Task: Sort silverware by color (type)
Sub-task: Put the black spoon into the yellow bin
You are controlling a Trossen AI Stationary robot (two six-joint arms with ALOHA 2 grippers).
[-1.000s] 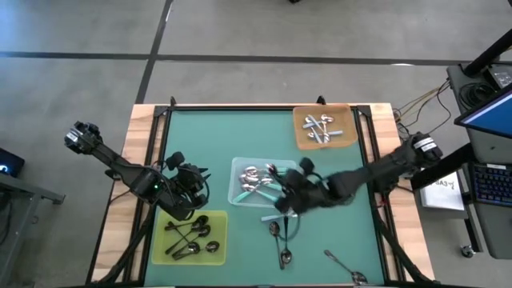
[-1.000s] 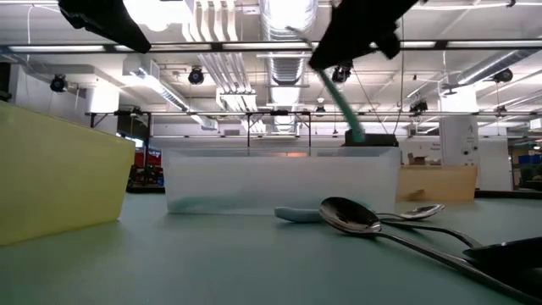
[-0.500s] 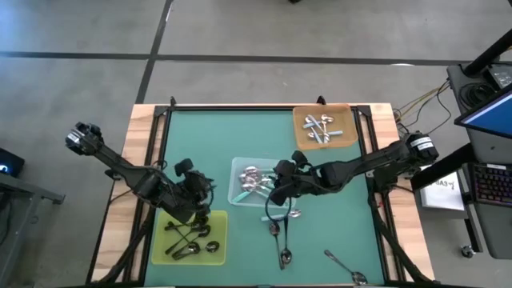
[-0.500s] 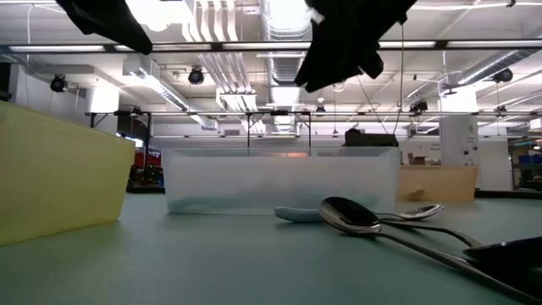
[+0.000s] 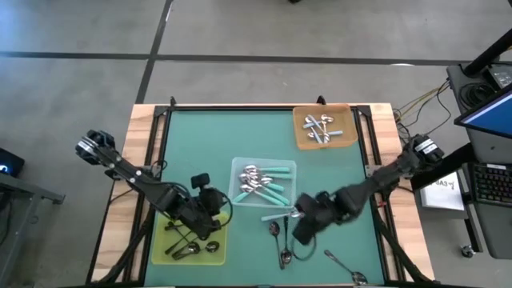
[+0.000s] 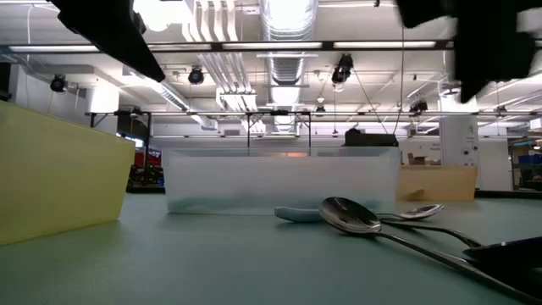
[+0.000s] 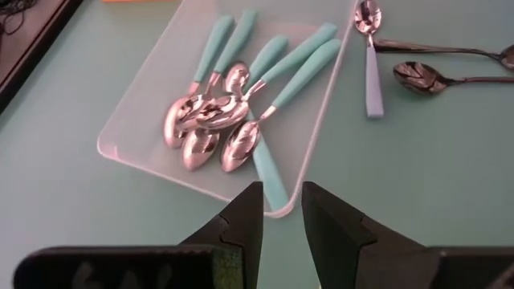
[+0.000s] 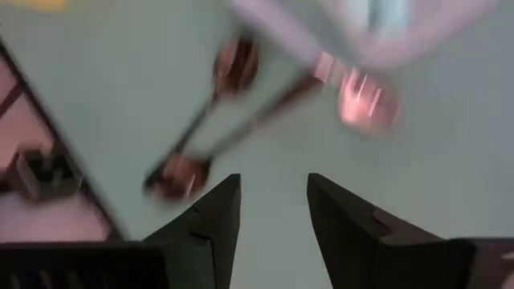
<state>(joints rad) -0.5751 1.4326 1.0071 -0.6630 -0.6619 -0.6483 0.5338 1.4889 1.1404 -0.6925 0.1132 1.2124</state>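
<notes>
The silverware is partly sorted. Several teal-handled spoons (image 7: 233, 120) lie in the clear tray (image 5: 237, 166), dark spoons (image 5: 190, 238) in the yellow-green tray (image 5: 218, 220), and pale-blue-handled ones (image 5: 320, 128) in the orange-brown tray (image 5: 344, 112). Loose spoons lie on the green mat: one with a pale handle (image 5: 280, 213), a dark one (image 5: 274, 230), another (image 5: 285, 256), and one (image 5: 346, 268) near the front edge. My right gripper (image 8: 273, 201) hovers open over the mat, right of the loose spoons. My left gripper (image 7: 281, 210) stands slightly open and empty above the yellow-green tray's far right corner.
The mat is framed by wooden table edges (image 5: 144, 144) with black rails. In the low view, a spoon bowl (image 6: 347, 216) lies close in front of the clear tray's wall (image 6: 279, 178). Bare mat stretches across the far left and the middle right.
My right gripper carried a teal-handled spoon over the clear tray. The spoon no longer hangs from it, and the gripper has swung toward the table's near edge, over the loose spoons. My left gripper has drifted toward the near right, over the yellow-green tray's corner.
</notes>
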